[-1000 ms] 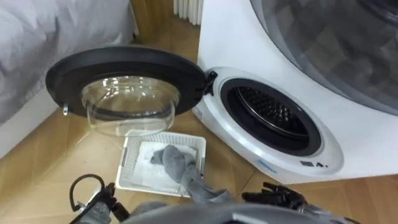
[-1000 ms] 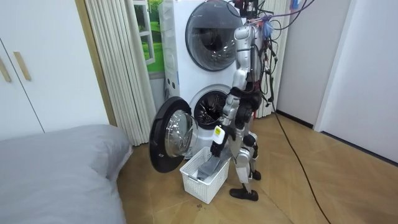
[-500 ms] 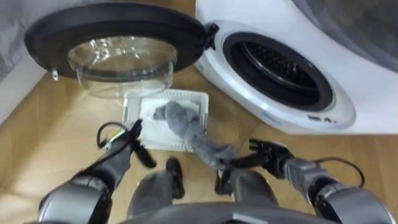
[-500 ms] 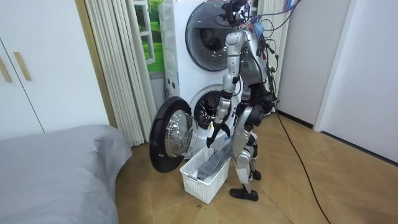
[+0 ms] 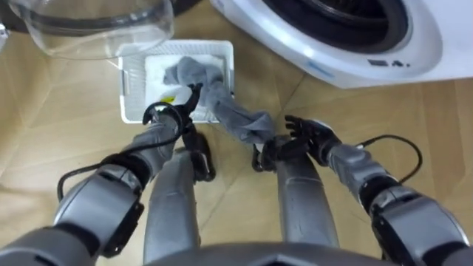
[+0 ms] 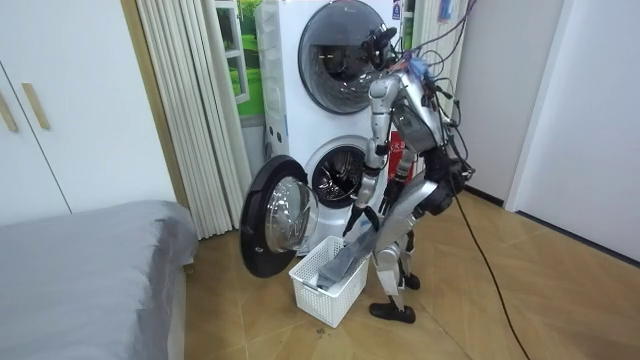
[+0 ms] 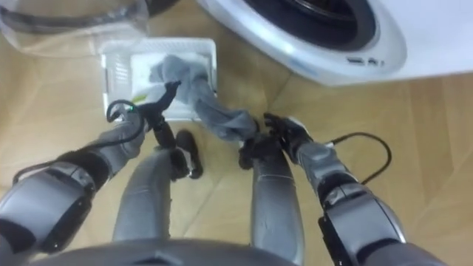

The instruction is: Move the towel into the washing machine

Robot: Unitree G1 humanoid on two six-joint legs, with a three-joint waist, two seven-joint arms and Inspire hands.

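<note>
A grey towel (image 5: 201, 77) lies bunched in the white basket (image 5: 133, 87), and its long tail (image 5: 244, 122) runs over the rim up to my right leg. My left hand (image 5: 186, 109) reaches down to the basket's near rim beside the towel, fingers straight and holding nothing. My right hand (image 5: 312, 137) hovers just right of the tail's end with its fingers spread, not touching it. The washing machine's round opening (image 5: 340, 15) gapes just beyond, with its glass door (image 5: 89, 22) swung to the left. In the room view I stand bent forward over the basket (image 6: 325, 280).
The washer (image 6: 340, 180) has a second drum stacked above it. Its open door (image 6: 270, 215) stands left of the basket. A grey bed (image 6: 80, 270) fills the room view's left, with curtains (image 6: 190, 100) behind it. Wooden floor (image 5: 66, 148) surrounds the basket.
I have bent further forward, so the view has tipped down onto the basket. Both hands have come down towards the towel. The towel itself has not moved.
</note>
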